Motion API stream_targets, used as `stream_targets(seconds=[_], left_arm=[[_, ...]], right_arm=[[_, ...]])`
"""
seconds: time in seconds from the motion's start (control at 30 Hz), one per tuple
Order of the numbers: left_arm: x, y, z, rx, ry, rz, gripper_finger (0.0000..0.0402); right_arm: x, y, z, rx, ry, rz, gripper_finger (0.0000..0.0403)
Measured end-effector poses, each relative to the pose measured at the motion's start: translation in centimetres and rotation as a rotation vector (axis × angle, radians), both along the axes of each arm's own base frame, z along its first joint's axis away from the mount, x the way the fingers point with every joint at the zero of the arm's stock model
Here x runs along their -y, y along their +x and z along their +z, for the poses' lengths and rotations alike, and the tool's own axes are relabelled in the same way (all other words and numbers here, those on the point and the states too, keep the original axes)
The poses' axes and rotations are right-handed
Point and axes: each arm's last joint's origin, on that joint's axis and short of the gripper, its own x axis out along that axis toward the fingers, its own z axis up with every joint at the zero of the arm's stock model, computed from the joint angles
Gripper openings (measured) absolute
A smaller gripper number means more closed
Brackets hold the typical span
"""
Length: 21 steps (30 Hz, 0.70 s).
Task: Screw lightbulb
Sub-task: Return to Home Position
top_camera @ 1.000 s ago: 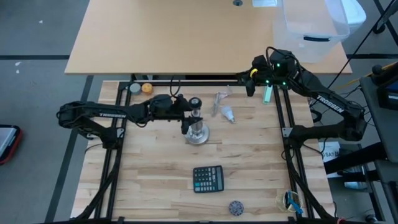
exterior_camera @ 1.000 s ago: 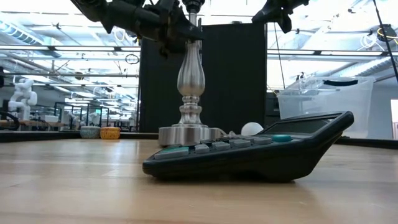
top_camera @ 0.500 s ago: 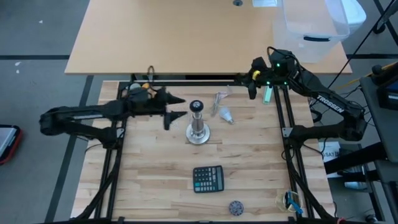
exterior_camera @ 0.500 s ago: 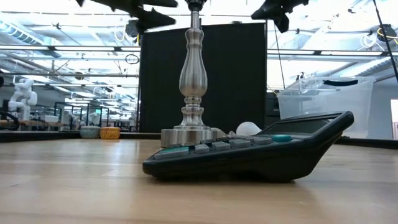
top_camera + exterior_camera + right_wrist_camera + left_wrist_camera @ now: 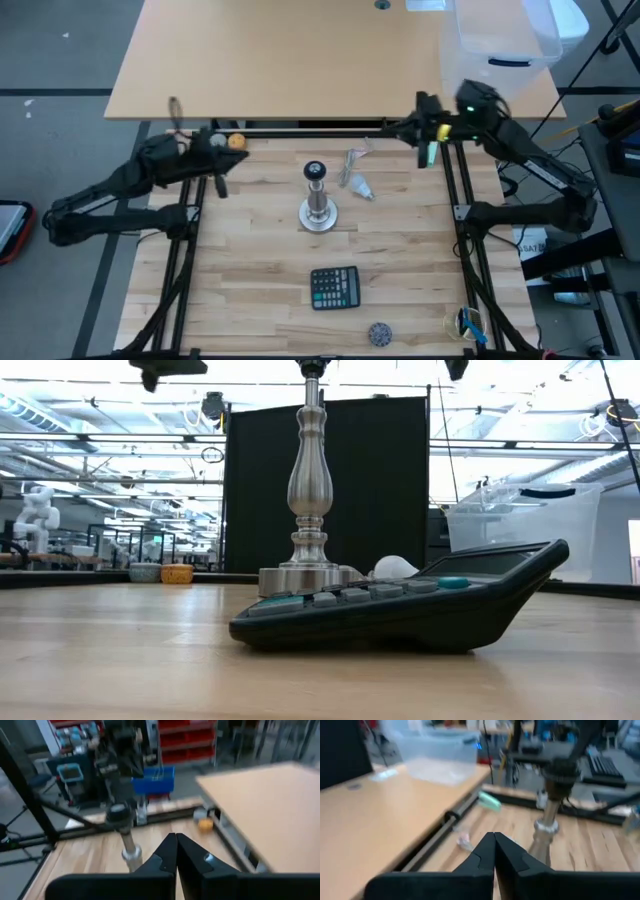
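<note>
left claw (image 5: 494,837) clenched empty, right claw (image 5: 176,839) likewise (only wrist views tell), lightbulb (image 5: 364,186) lying near stand (image 5: 317,196)

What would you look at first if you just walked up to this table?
The tall shiny silver stand in the middle of the table grabs the eye first. A little white lightbulb lies on the wood right beside it, and a dark calculator sits nearer the front edge. The left gripper and right gripper hang shut by the far edge.
</note>
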Motion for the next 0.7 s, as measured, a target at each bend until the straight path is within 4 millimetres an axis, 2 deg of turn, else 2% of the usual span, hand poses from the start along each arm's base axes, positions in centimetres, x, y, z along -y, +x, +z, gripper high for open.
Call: stream_targets(seconds=[0.1, 0.23, 0.37, 0.5, 0.6, 0.7], left_arm=[[0.3, -1.5, 0.0, 0.061, 0.031, 0.040, 0.0002], [0.8, -3.2, -1.8, 0.177, 0.018, 0.070, 0.0002], [1.0, -3.7, -4.8, 0.288, -0.043, 0.040, 0.0001], [0.9, -3.3, -7.5, 0.373, -0.104, 0.023, 0.0001], [0.7, -2.8, -9.1, 0.368, -0.136, 0.029, 0.0001], [0.5, -2.5, -10.3, 0.332, -0.175, 0.054, 0.0000]], right_arm=[[-0.8, -1.6, 0.8, 0.079, -0.052, -0.013, 0.0000], [-2.1, -4.2, -0.1, 0.218, -0.083, -0.044, 0.0000], [-3.3, -6.3, -3.3, 0.317, -0.053, -0.027, 0.0000], [-4.0, -7.0, -6.8, 0.411, 0.038, 0.024, 0.0000], [-4.1, -7.3, -9.0, 0.436, 0.078, 0.012, 0.0000], [-3.9, -7.2, -11.4, 0.409, 0.136, -0.070, 0.0000]])
